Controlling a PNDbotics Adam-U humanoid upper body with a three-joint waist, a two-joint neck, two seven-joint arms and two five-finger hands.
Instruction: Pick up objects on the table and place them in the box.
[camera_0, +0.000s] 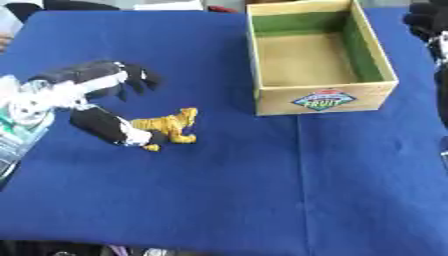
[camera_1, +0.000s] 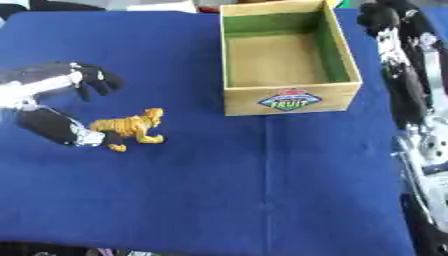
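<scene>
the box (camera_0: 322, 102) is empty; left of it, the left hand (camera_0: 87, 82), fingers spread, reaches the toy tiger (camera_0: 169, 125), not yet lifted.

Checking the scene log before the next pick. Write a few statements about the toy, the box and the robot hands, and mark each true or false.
1. The open wooden box holds nothing. True.
2. The small orange striped tiger figure lies inside it. False: it stands on the blue tablecloth.
3. The left robot hand is beside the tiger. True.
4. The right robot hand holds the tiger. False: it is far off, beside the box.
</scene>
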